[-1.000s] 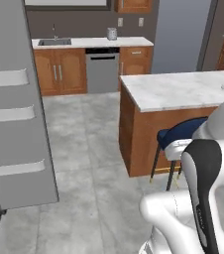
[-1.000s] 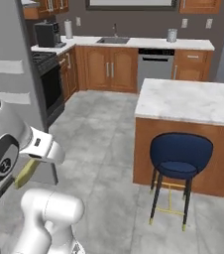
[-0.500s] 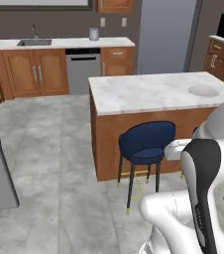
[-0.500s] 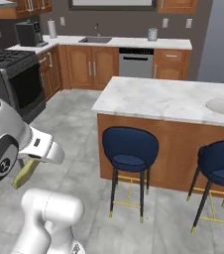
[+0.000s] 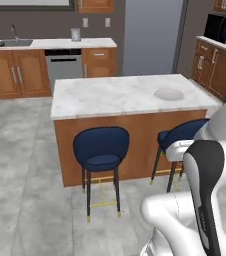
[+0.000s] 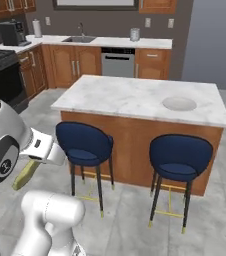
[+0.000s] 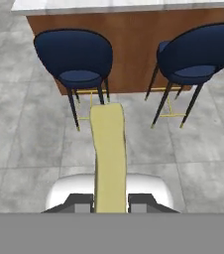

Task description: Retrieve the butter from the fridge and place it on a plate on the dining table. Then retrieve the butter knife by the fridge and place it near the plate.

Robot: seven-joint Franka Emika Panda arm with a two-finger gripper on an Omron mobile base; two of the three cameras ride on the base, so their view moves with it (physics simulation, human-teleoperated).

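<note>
While clamped between my fingers [image 7: 110, 202], the butter [image 7: 109, 154] juts forward above the grey floor.
Beyond it: two blue stools [image 7: 77, 59], dining table [image 6: 125, 97] tabletop, plate [image 6: 179, 103] near its far right end.

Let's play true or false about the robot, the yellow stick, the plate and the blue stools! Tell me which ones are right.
1. The gripper is shut on the butter. True.
2. The plate already has the butter on it. False: the plate is bare; the butter is in the gripper.
3. Two blue stools stand at the dining table. True.
4. The plate lies on the floor. False: it sits on the dining table.
</note>
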